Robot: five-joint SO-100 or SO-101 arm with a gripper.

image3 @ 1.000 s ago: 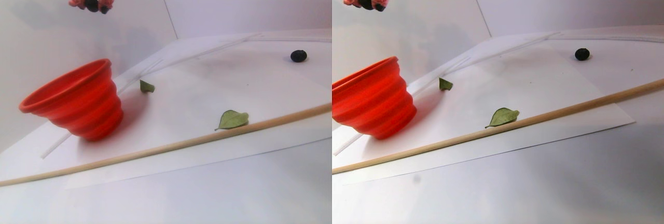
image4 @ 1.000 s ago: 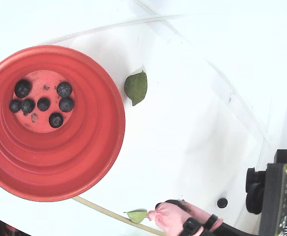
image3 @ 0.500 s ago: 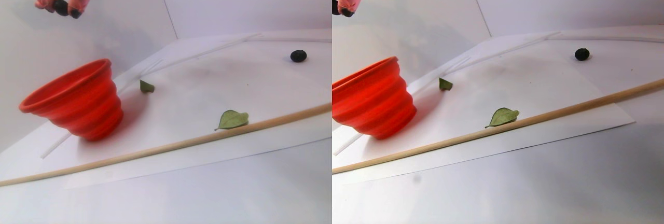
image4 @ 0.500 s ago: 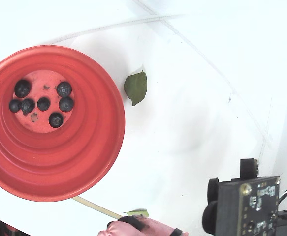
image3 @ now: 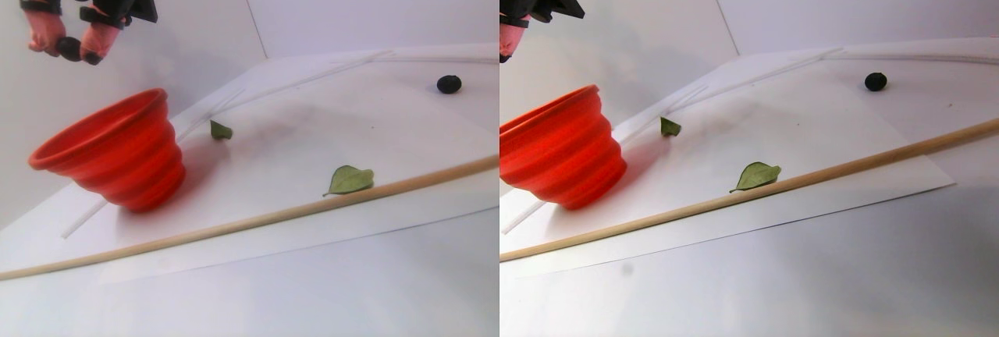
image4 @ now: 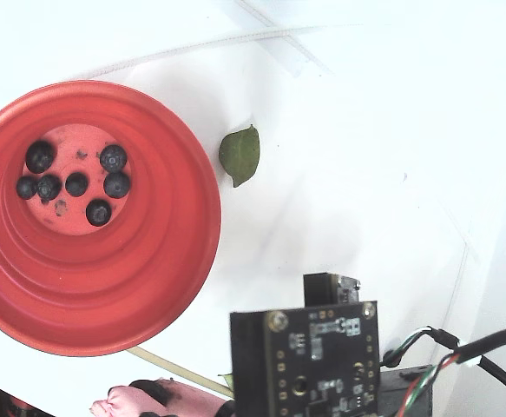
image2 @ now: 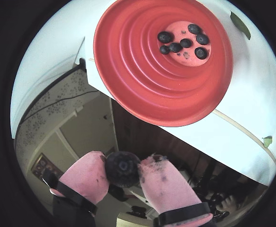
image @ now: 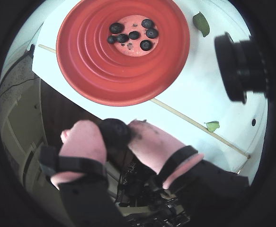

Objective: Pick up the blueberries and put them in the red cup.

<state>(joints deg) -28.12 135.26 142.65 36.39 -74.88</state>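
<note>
Gripper (image2: 122, 169) with pink-covered fingers (image2: 83, 177) clamped on a single dark blueberry (image2: 122, 168), which sits between the two pads with its crown mark facing the camera in a wrist view; the same pinch appears in a wrist view (image: 115, 134) and, from the side, high in the left half of the stereo pair view (image3: 69, 48). Above the held berry, toward 12 to 1 o'clock in a wrist view, lies the red cup (image2: 142, 80), open upward, with seven blueberries (image2: 182, 41) gathered on its paler bottom. In the fixed view the fingers (image4: 127, 404) show at the bottom edge, at about 6 o'clock of the cup (image4: 161, 287), outside its rim; in the stereo pair view the gripper hangs well above the cup (image3: 117, 154) near its far-left rim. One more blueberry (image3: 449, 83) rests on the white sheet (image3: 312, 220) well apart from the cup, at about 2 o'clock of it. Also present: two green leaves (image3: 350, 179) and a wooden rod (image3: 234, 224). Judged risk: the berry appears not yet centred over the mouth, so letting go here could send it onto the rim or past the edge; the berry may also cling to a soft pad.
</note>
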